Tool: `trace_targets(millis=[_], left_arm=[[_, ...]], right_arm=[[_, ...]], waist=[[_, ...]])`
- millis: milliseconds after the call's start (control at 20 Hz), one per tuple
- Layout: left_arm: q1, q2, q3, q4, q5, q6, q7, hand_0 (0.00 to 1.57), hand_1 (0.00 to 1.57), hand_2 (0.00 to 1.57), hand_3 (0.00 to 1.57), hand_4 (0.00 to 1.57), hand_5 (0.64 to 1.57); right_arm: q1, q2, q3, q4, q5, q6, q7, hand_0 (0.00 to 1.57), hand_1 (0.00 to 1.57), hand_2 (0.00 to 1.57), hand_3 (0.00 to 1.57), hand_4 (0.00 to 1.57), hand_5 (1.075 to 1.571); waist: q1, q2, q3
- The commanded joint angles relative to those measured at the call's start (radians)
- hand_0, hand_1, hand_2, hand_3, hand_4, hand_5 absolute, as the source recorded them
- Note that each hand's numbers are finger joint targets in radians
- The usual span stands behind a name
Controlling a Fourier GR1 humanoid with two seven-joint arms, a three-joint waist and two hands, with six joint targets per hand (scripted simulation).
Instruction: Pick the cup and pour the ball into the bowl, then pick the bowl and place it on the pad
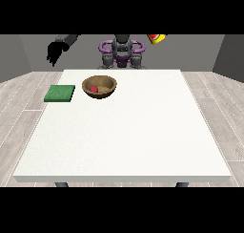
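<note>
A brown wooden bowl stands on the white table at its far left part, with a small red ball lying inside it. A flat green pad lies just left of the bowl, at the table's left edge. A yellow and red cup hangs tilted in the air at the view's top, right of the robot's head, cut by the upper edge. No hand shows around it. The black hand at the view's left is raised above and behind the pad, fingers hanging down relaxed, holding nothing.
The robot's torso stands behind the far table edge. Grey walls and a wooden floor surround the table.
</note>
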Motion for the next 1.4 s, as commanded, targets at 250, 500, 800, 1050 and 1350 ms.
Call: trace_targets(millis=[250, 500, 800, 1050, 1350], left_arm=[[0.022, 0.191, 0.337, -0.062, 0.504, -0.416, -0.121, 0.00, 0.00, 0.00, 0.00, 1.06, 1.561], [0.001, 0.302, 0.403, -0.066, 0.577, -0.513, -0.120, 0.00, 0.00, 0.00, 0.00, 1.05, 1.558], [0.115, 0.385, 0.460, -0.073, 0.629, -0.565, -0.143, 0.00, 0.00, 0.00, 0.00, 1.00, 1.544], [0.099, 0.353, 0.421, -0.192, 0.652, -0.537, -0.086, 0.00, 0.00, 0.00, 0.00, 1.01, 1.535], [0.111, 0.449, 0.490, -0.160, 0.694, -0.569, -0.130, 0.00, 0.00, 0.00, 0.00, 1.02, 1.536]], right_arm=[[0.045, 0.117, 0.014, 0.032, 0.032, -0.086, -0.097, 0.00, 0.00, 0.00, 0.00, 0.73, 1.566], [0.005, 0.171, 0.008, 0.128, 0.039, -0.092, -0.260, 0.00, 0.00, 0.00, 0.00, 0.74, 1.568], [-0.069, 0.180, 0.060, 0.215, 0.067, -0.098, -0.264, 0.00, 0.00, 0.00, 0.00, 0.60, 1.557], [-0.099, 0.162, 0.011, 0.412, 0.059, -0.061, -0.431, 0.00, 0.00, 0.00, 0.00, 0.55, 1.558], [-0.227, 0.131, 0.004, 0.474, 0.044, -0.069, -0.426, 0.00, 0.00, 0.00, 0.00, 0.48, 1.548]], waist=[[0.104, 0.094, 0.0109], [0.116, 0.202, 0.0128], [0.042, 0.181, 0.0124], [0.100, 0.236, 0.0136], [0.056, 0.306, 0.0129]])
